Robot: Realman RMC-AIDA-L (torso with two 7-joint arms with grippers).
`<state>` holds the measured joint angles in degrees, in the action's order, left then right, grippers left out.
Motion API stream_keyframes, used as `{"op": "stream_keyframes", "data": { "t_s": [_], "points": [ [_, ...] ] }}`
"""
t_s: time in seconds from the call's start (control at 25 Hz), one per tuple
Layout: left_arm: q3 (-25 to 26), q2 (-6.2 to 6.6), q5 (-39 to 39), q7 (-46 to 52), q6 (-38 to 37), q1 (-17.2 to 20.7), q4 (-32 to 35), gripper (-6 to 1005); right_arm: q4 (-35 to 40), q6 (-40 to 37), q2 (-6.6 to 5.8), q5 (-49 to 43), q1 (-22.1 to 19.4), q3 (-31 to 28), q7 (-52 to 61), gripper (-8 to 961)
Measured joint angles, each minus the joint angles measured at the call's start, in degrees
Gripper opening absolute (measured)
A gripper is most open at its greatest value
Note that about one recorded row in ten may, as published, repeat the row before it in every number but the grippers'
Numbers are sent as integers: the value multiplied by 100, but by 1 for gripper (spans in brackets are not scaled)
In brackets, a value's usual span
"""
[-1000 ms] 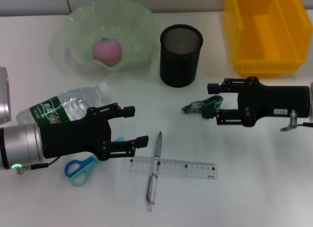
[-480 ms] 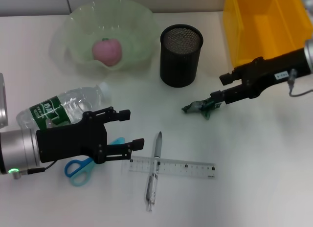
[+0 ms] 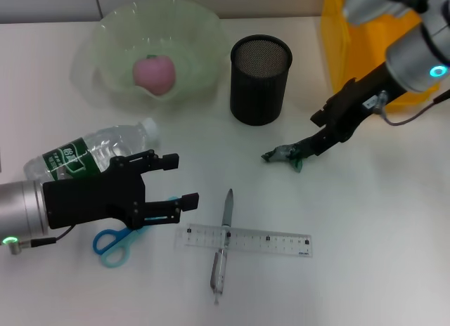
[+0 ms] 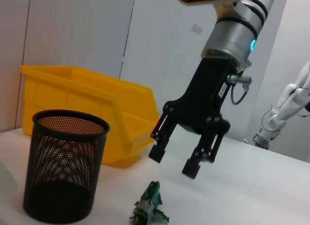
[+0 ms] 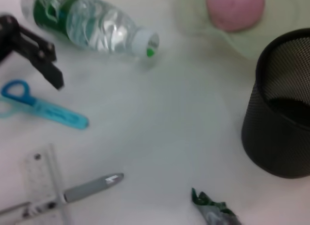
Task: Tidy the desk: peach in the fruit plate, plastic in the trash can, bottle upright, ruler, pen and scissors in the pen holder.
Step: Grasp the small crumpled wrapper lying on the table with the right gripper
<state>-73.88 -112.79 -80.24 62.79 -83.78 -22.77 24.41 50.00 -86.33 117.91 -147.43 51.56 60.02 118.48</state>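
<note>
Both grippers apart: right gripper (image 4: 180,162) over plastic (image 4: 148,205) | left gripper (image 3: 176,180) idle | bottle (image 3: 91,152) label unreadable

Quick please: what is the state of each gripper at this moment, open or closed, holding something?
Left gripper: open, holding nothing, above the scissors.
Right gripper: open, holding nothing, just above the plastic wrapper.

peach (image 3: 155,74) sits in the green fruit plate (image 3: 105,38) at far left, mesh pen holder (image 3: 260,79) to its right. right gripper (image 3: 314,133) hangs open just over the crumpled plastic (image 3: 283,155). left gripper (image 3: 179,178) open beside the lying bottle (image 3: 91,156).
</note>
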Motion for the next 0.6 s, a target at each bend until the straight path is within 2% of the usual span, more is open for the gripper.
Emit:
{"op": "stream_keyframes", "data": {
  "t_s": [0.16,0.6],
  "points": [
    [5,22,0,6,3,1,2,817,-1,295,108,-204,26,309,9,695],
    [6,4,0,-3,41,0,2,814,-20,506,116,-172,-1,451,-32,688]
  ]
}}
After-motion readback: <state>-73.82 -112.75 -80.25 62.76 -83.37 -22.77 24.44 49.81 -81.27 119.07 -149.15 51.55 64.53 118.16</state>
